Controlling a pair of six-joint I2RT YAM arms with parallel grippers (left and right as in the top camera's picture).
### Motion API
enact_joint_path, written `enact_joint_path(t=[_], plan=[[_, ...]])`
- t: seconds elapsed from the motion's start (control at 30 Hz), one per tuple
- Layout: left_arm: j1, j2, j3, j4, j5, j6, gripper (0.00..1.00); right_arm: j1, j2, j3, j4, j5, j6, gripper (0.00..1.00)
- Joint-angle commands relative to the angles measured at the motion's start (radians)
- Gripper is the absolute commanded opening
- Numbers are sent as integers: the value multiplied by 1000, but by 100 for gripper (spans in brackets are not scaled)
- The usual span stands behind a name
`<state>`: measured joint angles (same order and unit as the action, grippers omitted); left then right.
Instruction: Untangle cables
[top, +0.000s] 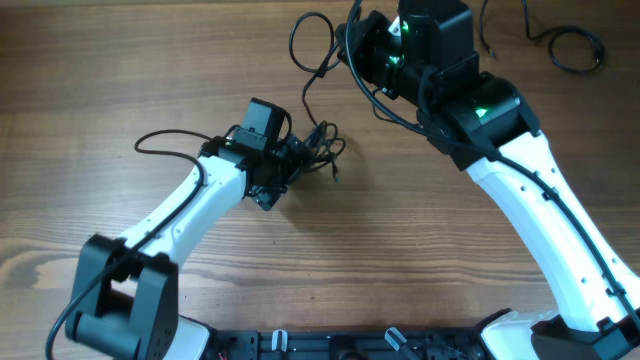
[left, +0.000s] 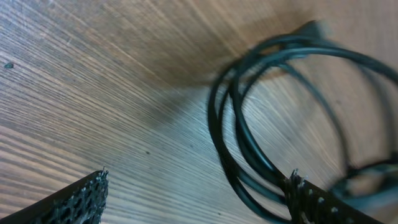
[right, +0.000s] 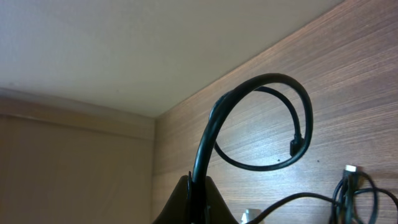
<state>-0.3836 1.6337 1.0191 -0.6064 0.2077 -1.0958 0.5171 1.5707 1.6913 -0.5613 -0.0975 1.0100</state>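
Because the right gripper (right: 198, 198) is closed tight on one strand (right: 249, 87) at the bottom of its wrist view, that strand rises from the jaws in a stiff arch and bends down again to its plug end (right: 293, 148). Whether the plug touches the table (right: 348, 74) I cannot tell. In the overhead view this gripper is at the upper middle of the frame. The held strand makes a loop to the left of it and then seems to run down towards the tangle (top: 322, 145) near the centre. I judge that it is held there to draw the strand away from the knot.

The left gripper (top: 283, 165) sits low, just left of the tangle, with its jaws wide apart and holding nothing. In its wrist view the loops hang above the wood in the right half, and the right finger (left: 317, 202) is over or touching them; I cannot say which. It seems placed to take or pin the loops while the other arm pulls.

A separate cable (top: 572, 45) lies in the upper right corner, well apart from the tangle, and is probably already freed.
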Motion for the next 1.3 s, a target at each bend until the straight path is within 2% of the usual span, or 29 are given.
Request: enact_joint_path(t=[0.0, 0.03, 0.13, 0.27, 0.4, 0.53, 0.73, 0.77, 0.83, 0.93, 1.07, 1.2, 1.27], plan=[[-1, 67, -7, 2, 17, -13, 93, 0, -3, 10, 11, -16, 15, 4], [-1, 78, -7, 1, 37, -6, 87, 0, -3, 10, 13, -16, 14, 4], [-1, 81, -7, 16, 82, 69, 83, 0, -3, 10, 16, -16, 14, 4], [-1, 81, -7, 18, 77, 93, 77, 0, -3, 10, 18, -17, 15, 4], [22, 81, -7, 96, 58, -19, 78, 0, -3, 10, -11, -18, 16, 4], [21, 81, -7, 154, 65, -68, 77, 0, -3, 10, -23, -17, 18, 4], [-47, 82, -7, 155, 61, -69, 76, 0, -3, 10, 10, -17, 67, 4], [-51, 82, -7, 154, 52, -68, 72, -1, -3, 10, 25, -16, 65, 4], [-50, 82, -7, 143, 46, -60, 48, -2, -4, 10, 83, -13, 57, 4], [-51, 82, -8, 124, 45, 0, 36, -2, -16, 10, 298, -58, -47, 4], [-51, 82, -8, 124, 45, 11, 33, -2, -51, 10, 429, -61, -38, 4], [-50, 82, -8, 123, 39, 11, 35, -2, -61, 10, 417, -61, -39, 5], [-50, 82, -8, 114, 38, 12, 38, -2, -58, 10, 327, -13, -41, 4]])
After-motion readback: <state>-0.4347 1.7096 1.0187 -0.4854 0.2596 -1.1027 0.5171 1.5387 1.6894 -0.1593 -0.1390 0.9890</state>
